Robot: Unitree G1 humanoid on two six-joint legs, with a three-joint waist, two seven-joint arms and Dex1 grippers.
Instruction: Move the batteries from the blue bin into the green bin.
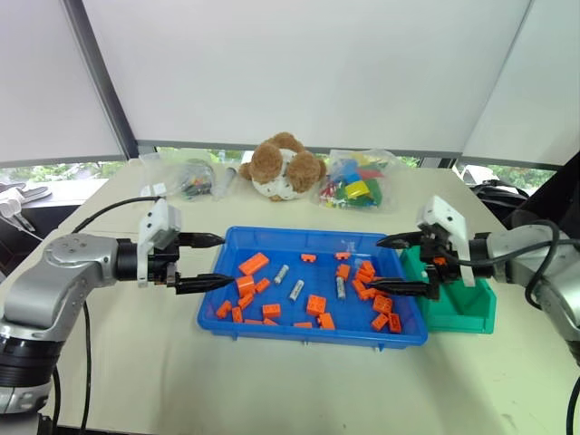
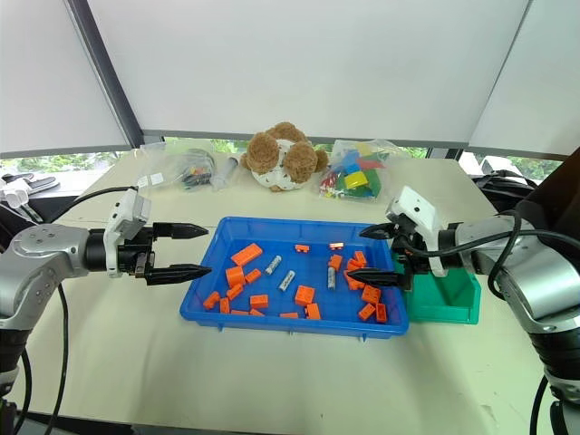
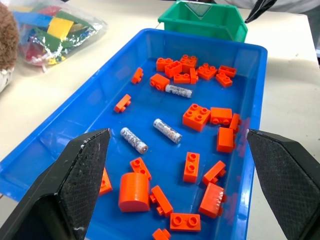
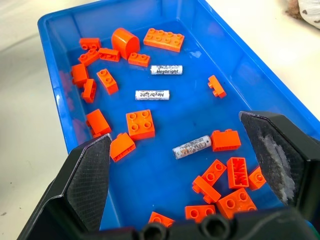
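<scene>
Across the desk [image 1: 136,362] I'm holding both claws spread and empty at the blue bin's [image 1: 313,337] ends, left claw [image 1: 213,262] and right claw [image 1: 392,265]. Three batteries [image 1: 296,290] are lying among orange bricks [image 1: 253,264] mid-bin; the rightmost battery [image 1: 341,287], long axis running front-to-back, is sitting nearest the right claw, with the green bin [image 1: 462,313] just off the blue bin's right end.

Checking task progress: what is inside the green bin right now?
The green bin shows only bare inner walls and floor; part of its floor is hidden behind the right end effector. Three batteries lie in the blue bin.
</scene>
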